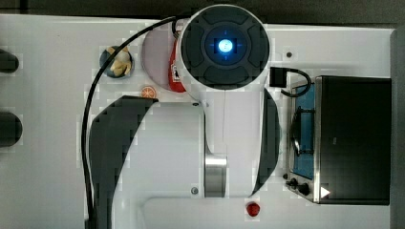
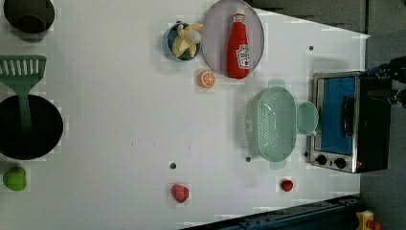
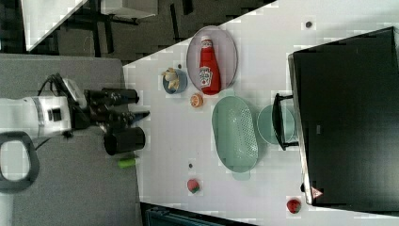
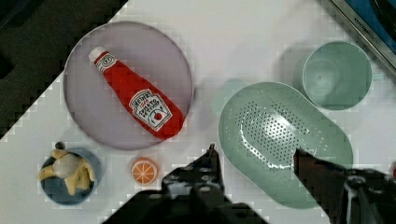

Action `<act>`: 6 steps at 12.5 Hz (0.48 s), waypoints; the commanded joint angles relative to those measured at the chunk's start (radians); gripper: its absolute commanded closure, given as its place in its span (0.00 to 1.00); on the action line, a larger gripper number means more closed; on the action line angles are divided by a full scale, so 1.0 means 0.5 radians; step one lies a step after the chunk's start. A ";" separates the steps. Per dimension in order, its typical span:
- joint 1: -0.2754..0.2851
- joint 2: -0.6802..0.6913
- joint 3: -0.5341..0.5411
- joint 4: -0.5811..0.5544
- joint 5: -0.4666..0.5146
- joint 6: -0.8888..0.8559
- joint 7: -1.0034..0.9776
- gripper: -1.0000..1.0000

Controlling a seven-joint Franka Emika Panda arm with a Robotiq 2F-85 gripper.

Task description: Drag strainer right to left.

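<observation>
The tool (image 4: 254, 156) hangs part-open and empty above the strainer (image 4: 285, 140), its two fingers (image 4: 205, 170) high over the table; green cup (image 4: 337, 74) just beyond

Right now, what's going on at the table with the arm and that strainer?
The gripper hangs open above the table, holding nothing. In the wrist view its fingers frame part of the pale green strainer, but it is not touching it. The strainer sits untouched on the white table, beside the green cup in front of the toaster oven. The drag has not begun.
</observation>
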 commanded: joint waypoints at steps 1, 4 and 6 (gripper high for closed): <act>-0.077 -0.958 -0.050 -0.525 -0.044 -0.457 0.129 0.21; -0.076 -0.947 -0.047 -0.532 -0.044 -0.456 0.129 0.00; -0.072 -0.907 -0.038 -0.573 -0.043 -0.407 0.129 0.00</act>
